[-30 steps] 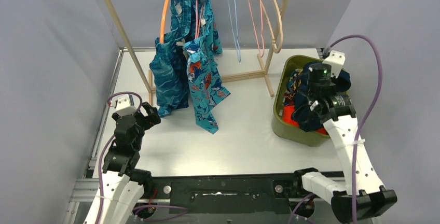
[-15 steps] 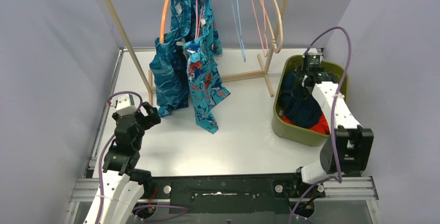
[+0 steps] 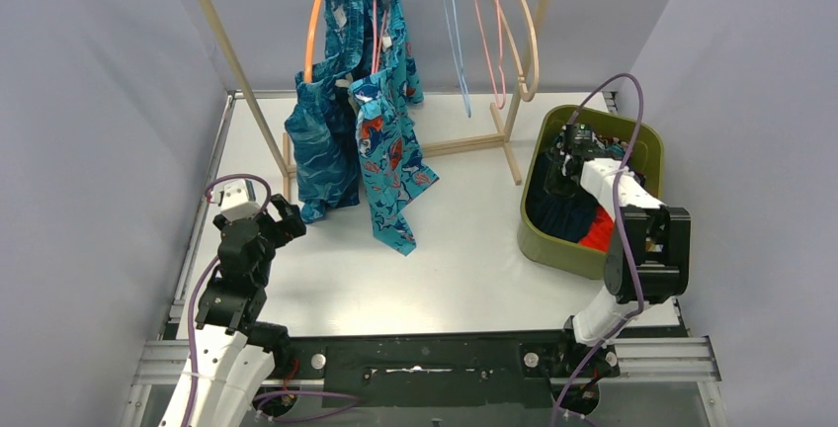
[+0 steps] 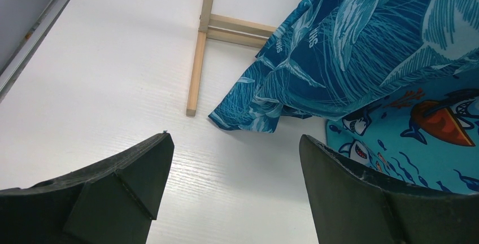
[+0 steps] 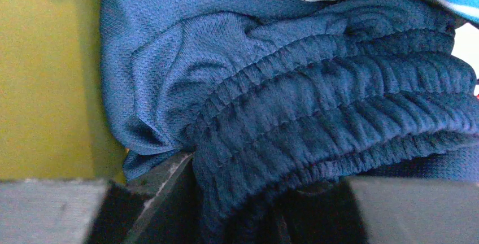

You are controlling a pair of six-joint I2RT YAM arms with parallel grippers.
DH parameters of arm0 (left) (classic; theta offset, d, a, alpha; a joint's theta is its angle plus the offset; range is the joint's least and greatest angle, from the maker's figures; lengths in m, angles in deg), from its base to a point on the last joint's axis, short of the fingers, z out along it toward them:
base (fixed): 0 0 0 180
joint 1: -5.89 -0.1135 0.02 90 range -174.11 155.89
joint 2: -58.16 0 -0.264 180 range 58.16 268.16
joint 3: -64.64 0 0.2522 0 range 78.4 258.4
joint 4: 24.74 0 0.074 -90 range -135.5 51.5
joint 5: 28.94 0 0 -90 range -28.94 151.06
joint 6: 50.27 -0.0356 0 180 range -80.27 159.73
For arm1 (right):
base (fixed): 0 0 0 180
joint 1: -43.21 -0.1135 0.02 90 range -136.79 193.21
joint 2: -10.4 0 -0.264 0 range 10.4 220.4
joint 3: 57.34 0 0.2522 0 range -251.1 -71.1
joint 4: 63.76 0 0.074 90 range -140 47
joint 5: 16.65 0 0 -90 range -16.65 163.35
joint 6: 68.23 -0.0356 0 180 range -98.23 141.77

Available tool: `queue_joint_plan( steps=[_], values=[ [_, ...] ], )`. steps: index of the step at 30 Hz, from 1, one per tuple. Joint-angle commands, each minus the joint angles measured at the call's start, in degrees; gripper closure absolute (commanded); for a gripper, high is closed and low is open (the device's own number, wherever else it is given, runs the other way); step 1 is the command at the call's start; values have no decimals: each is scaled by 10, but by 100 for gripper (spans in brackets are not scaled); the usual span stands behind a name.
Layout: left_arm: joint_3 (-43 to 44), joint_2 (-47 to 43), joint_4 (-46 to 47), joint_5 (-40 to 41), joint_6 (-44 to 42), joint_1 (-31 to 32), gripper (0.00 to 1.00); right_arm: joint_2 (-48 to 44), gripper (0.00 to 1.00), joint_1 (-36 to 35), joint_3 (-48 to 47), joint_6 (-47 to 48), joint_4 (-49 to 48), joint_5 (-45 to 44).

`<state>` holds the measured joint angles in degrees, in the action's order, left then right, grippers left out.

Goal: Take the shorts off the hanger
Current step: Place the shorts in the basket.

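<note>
Overhead looks down — wrists close (left shares shorts (image 4: 350,46)).

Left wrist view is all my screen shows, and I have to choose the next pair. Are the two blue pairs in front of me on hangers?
Observer: Yes. Both hang from the rack. The dark teal shorts are on an orange hanger, and the turquoise shorts are right beside them.
Operator: Where is the other arm?
Observer: The right fingers are down in the green bin, closed on the waistband of the navy shorts.
Operator: Are any hangers already bare?
Observer: Yes, pink hangers hang bare toward the right end of the rack.
</note>
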<state>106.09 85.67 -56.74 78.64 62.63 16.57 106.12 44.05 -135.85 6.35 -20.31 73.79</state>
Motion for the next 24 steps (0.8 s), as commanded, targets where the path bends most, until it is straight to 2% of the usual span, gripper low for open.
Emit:
queue_joint_plan(
  steps=[1, 8, 13, 15, 17, 20, 24],
  values=[
    [9, -4, 23, 0, -2, -5, 17, -37, 68, 5, -14, -6, 25, 9],
    [8, -5, 26, -4, -2, -5, 17, -114, 40, 6, -53, -10, 55, 10],
    [8, -7, 25, -3, -1, -5, 17, -164, 36, 5, -65, -3, 61, -6],
    [8, -6, 26, -4, -1, -5, 17, -187, 38, 5, -48, -5, 45, -3],
    [8, -5, 25, -4, -1, -5, 17, -205, 45, 6, -7, -10, 10, 12],
    [9, -3, 24, -4, -1, -6, 17, -205, 64, 6, 49, -27, -31, 36],
    [10, -1, 24, -4, -1, -6, 17, -169, 75, 6, 89, -34, -49, 46]
  ],
)
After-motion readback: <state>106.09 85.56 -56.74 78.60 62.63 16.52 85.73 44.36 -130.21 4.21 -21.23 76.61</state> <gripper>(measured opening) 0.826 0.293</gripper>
